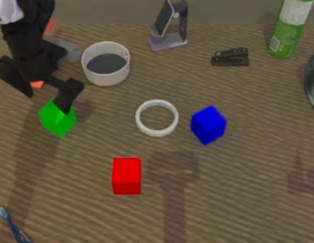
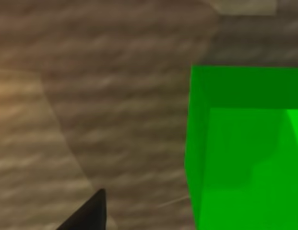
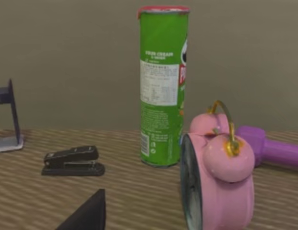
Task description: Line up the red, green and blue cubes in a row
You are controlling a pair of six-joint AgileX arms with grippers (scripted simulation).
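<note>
The green cube [image 1: 57, 117] sits at the table's left, and in the left wrist view the green cube [image 2: 244, 148] fills one side. My left gripper [image 1: 65, 98] hangs right over it, open; one dark fingertip [image 2: 93, 211] shows with bare table between it and the cube's face, the other finger is hidden. The red cube [image 1: 126, 175] stands at the front middle, and the blue cube [image 1: 208, 124] lies right of centre. The right gripper is outside the top view; one of its fingertips [image 3: 93, 211] shows above the table with nothing in it.
A white ring [image 1: 157, 118] lies between the green and blue cubes. A white bowl [image 1: 105, 63], phone stand [image 1: 169, 25], stapler [image 1: 230, 56] and green can [image 1: 288, 25] line the back. A pink alarm clock [image 3: 220, 177] and purple dumbbell [image 3: 273, 151] are near the right gripper.
</note>
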